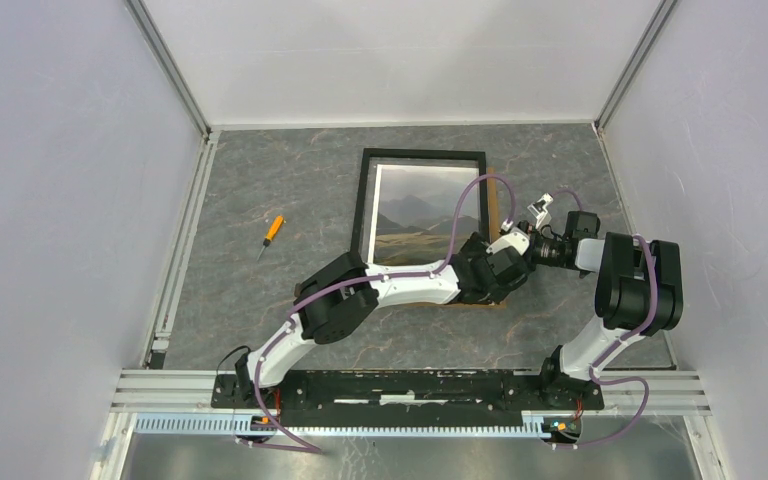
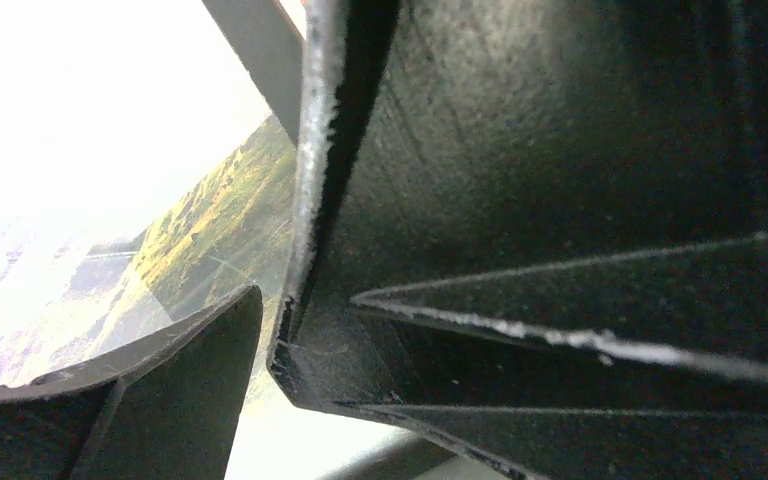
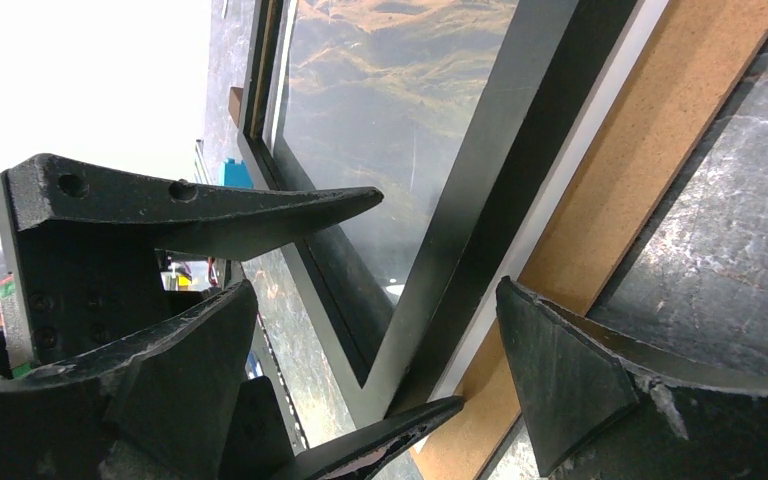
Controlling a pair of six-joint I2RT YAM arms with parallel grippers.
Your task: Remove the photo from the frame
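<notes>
Showing one frame (image 1: 425, 153), one photo (image 1: 415, 215), one screwdriver (image 1: 272, 234).

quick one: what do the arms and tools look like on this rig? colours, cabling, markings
Both arms match: black joint housings and white links on the left arm and right arm. A lilac cable runs loosely along each. Tool fingers are black ribbed wedges with scuffed pale edges. There is a small orange mark at each base. No sleeves.

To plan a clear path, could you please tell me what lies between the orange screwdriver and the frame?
Nothing: in the top view, only bare grey table separates the screwdriver from the left edge of the frame.
</notes>
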